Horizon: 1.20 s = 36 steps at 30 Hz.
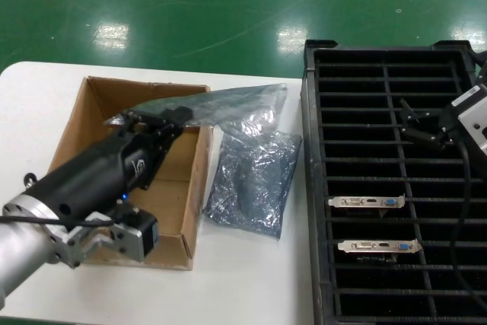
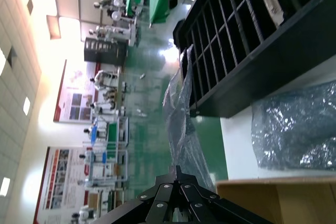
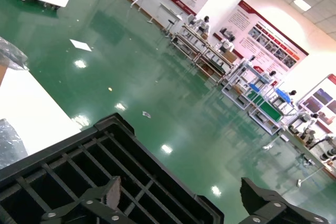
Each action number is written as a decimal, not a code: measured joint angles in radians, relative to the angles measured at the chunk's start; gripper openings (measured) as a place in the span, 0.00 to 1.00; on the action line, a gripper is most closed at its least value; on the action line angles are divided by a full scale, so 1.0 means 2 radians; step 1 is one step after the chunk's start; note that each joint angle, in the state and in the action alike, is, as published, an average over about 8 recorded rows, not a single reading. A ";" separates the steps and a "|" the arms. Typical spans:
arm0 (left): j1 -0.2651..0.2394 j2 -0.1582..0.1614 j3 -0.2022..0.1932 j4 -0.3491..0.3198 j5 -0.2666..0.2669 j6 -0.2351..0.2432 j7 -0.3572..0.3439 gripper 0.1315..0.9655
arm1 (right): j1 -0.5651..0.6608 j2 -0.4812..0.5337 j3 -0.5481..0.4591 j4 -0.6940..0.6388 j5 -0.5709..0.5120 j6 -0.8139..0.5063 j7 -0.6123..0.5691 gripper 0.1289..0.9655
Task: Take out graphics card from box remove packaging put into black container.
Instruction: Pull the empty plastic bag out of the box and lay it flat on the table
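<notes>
Green floor; left claw [image 1: 156, 121] pinches packaging [image 2: 181, 129].

Head overhead; wrists low, sharing black container [image 1: 319, 188]

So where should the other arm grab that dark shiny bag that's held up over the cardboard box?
Grip the free end of the dark see-through plastic bag, the flat part poking out past the rim of the brown cardboard box. The left gripper pinches the other end, so the open right gripper would probably do best coming from the robot's right, closing on the bag's flat faces.
</notes>
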 joint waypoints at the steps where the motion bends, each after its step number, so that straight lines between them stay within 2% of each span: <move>1: 0.001 0.003 -0.004 -0.001 0.005 0.003 -0.004 0.01 | 0.000 0.000 0.000 0.000 0.000 0.000 0.000 0.70; 6: 0.006 0.021 -0.026 -0.009 0.034 0.020 -0.027 0.01 | 0.000 0.000 0.000 0.000 0.000 0.001 0.000 0.83; 8: 0.007 0.025 -0.031 -0.011 0.040 0.024 -0.033 0.01 | 0.000 0.000 0.000 0.000 0.000 0.001 0.000 0.83; 10: 0.007 0.026 -0.032 -0.012 0.042 0.025 -0.034 0.01 | 0.000 0.000 0.000 0.000 0.000 0.001 0.000 0.83; 16: 0.008 0.027 -0.033 -0.011 0.041 0.024 -0.035 0.02 | -0.001 0.000 0.000 0.000 0.003 0.002 -0.001 0.92; 22: 0.011 0.034 -0.034 -0.004 0.024 0.015 -0.042 0.03 | -0.011 0.004 -0.002 -0.002 0.030 0.014 -0.011 0.97; 31: 0.022 0.051 -0.037 0.014 -0.020 -0.010 -0.058 0.13 | -0.036 0.014 -0.009 -0.006 0.101 0.047 -0.038 1.00; 36: 0.028 0.062 -0.038 0.025 -0.047 -0.025 -0.067 0.25 | -0.051 0.020 -0.013 -0.009 0.144 0.067 -0.055 1.00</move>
